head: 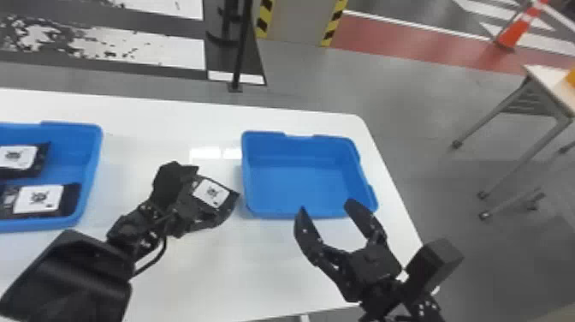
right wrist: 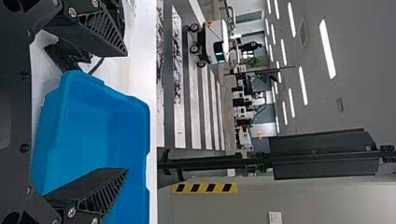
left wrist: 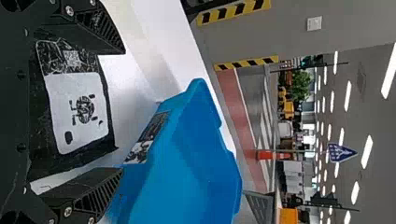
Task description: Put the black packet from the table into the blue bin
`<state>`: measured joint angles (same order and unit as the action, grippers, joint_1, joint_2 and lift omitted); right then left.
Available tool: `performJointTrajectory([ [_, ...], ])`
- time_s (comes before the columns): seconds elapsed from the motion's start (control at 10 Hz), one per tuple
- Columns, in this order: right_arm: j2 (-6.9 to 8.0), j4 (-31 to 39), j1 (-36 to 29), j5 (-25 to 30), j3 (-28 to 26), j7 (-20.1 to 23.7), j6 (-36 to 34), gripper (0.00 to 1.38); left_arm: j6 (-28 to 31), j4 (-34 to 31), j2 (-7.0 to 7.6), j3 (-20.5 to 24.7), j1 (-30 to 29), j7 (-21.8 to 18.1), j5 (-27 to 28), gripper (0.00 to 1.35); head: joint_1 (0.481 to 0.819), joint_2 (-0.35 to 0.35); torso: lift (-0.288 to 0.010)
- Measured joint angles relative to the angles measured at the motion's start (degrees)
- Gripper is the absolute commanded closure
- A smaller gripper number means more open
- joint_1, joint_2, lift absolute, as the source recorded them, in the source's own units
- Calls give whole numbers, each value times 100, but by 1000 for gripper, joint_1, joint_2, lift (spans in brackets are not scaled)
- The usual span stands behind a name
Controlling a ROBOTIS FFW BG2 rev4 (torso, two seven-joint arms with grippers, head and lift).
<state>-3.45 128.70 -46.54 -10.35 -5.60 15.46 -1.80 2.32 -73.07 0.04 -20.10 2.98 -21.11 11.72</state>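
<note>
My left gripper (head: 212, 195) is shut on the black packet (head: 210, 193), just left of the empty blue bin (head: 299, 160) and above the table. In the left wrist view, the packet (left wrist: 79, 109), with its white label, lies between the two fingers of the left gripper (left wrist: 123, 110), and the blue bin (left wrist: 191, 163) is beyond it. Over the near edge of that bin, my right gripper (head: 327, 205) stands open with nothing between its fingers. From the right wrist, the open gripper (right wrist: 127, 112) shows against the bin (right wrist: 93, 126).
At the left of the white table (head: 171, 274) stands another blue bin (head: 92, 158) with two black packets (head: 42, 200) in it. The table's right edge runs close past the empty bin. Another table (head: 552, 87) stands off to the right.
</note>
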Motion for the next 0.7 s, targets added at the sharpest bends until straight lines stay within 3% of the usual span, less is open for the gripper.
performJointTrajectory([
  [0.2,1,-11,0,-19,0,4,0,136,12,300,-3,-6,167,52,204,229,695,-302,-110],
  [0.3,1,-19,0,-25,0,9,3,136,156,349,-4,-48,205,60,215,449,695,-301,-110],
  [0.4,2,-23,0,-28,0,16,3,136,357,368,-5,-107,230,64,192,825,695,-303,-110],
  [0.5,2,-27,0,-30,0,18,2,136,380,378,-6,-141,236,64,189,1036,695,-306,-110],
  [0.6,3,-37,0,-37,0,18,0,136,157,383,-4,-161,230,64,249,1228,695,-308,-110],
  [0.7,3,-55,0,-50,0,18,-1,136,-182,383,-4,-157,229,63,389,1216,695,-316,-110],
])
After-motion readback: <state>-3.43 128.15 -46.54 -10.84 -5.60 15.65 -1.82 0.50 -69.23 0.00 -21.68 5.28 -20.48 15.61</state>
